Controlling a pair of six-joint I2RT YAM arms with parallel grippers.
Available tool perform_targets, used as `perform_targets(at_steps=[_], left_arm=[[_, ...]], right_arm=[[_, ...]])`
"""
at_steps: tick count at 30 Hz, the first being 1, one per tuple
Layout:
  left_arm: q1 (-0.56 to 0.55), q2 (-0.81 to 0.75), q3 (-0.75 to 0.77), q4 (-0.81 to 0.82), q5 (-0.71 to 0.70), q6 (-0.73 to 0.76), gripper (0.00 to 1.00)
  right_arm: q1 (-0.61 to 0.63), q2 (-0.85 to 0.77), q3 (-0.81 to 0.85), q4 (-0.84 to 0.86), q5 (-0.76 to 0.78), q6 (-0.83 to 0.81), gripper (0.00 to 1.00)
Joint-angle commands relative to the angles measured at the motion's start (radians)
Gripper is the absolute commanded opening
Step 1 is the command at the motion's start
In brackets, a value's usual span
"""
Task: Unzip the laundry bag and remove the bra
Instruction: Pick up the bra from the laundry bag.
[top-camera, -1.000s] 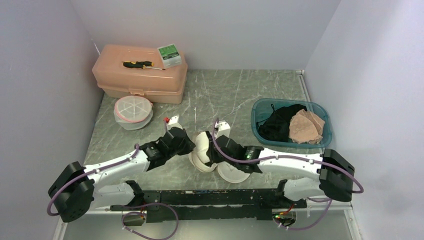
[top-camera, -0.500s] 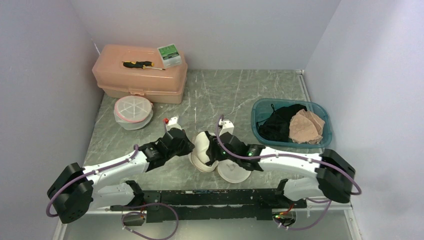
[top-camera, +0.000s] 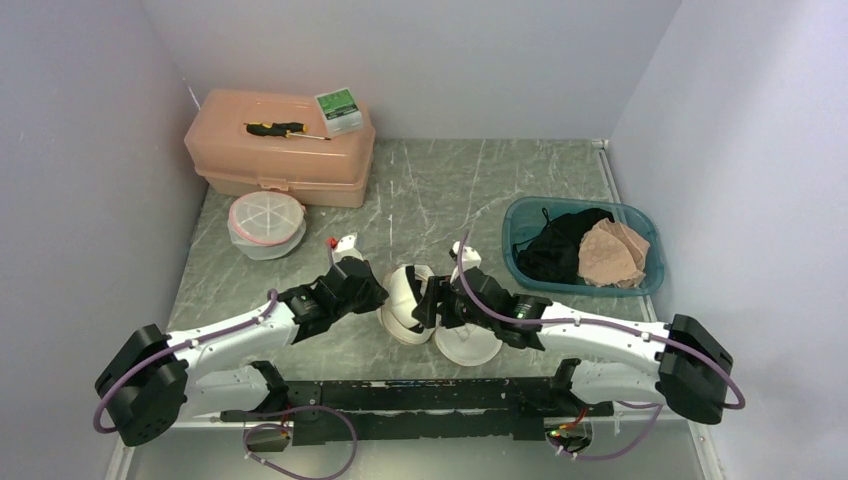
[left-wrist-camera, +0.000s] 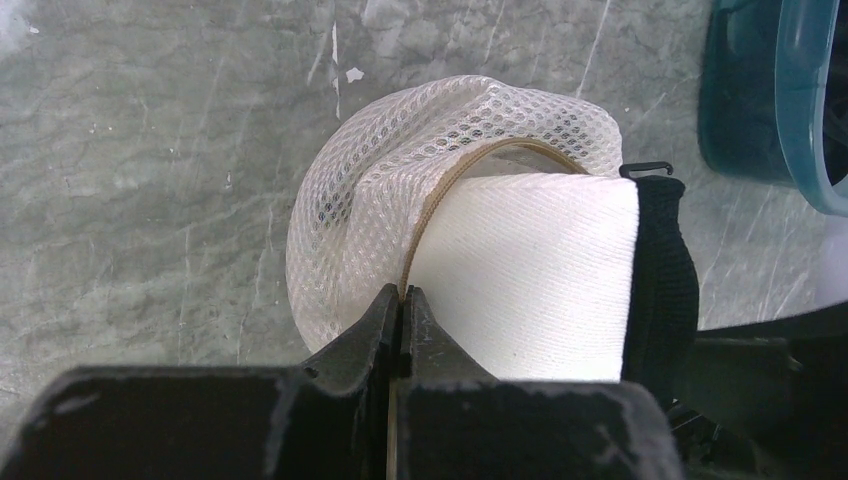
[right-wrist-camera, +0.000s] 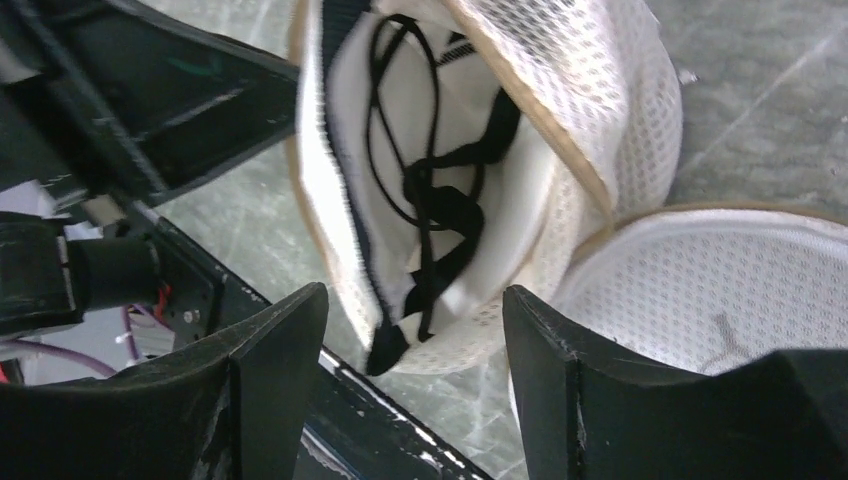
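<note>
The bag (top-camera: 405, 300) stands on its edge near the near edge of the table (top-camera: 450, 180), between the 2 grippers. It is unzipped. Its mouth faces right, and its round mesh lid (top-camera: 468, 345) lies flat just right of it. The bra (right-wrist-camera: 440, 200) sits inside the mouth, with its black straps tangled against white padding.

The left gripper (left-wrist-camera: 402, 310) is closed tight, pinching the bag's tan-trimmed rim where the mesh meets the white cup.

The right gripper (right-wrist-camera: 412, 295) is spread wide and holds nothing. Its 2 fingers (right-wrist-camera: 280, 350) sit either side of the mouth, with the straps just beyond the tips. I cannot tell whether they touch the bag.

Bare table lies far of the bag. A blue tub (top-camera: 520, 215) of clothes sits to the far right. A toolbox (top-camera: 280, 150) and a round container (top-camera: 265, 222) sit to the far left, well apart from the bag.
</note>
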Motion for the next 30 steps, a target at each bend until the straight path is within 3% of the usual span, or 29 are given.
perform_targets(at_steps=[1, 6, 24, 30], left_arm=[[-0.001, 0.005, 0.010, 0.016, 0.008, -0.011, 0.03], [-0.001, 0.003, 0.010, 0.017, 0.010, -0.012, 0.03], [-0.001, 0.019, 0.008, 0.027, 0.019, -0.012, 0.03], [-0.001, 0.028, 0.005, 0.039, 0.025, -0.015, 0.03]], right_arm=[[-0.023, 0.028, -0.014, 0.091, -0.051, 0.042, 0.71], [-0.041, 0.066, -0.018, 0.132, -0.061, 0.042, 0.76], [-0.092, 0.181, 0.013, 0.112, -0.048, 0.026, 0.77], [-0.093, 0.198, -0.007, 0.210, -0.109, 0.019, 0.69]])
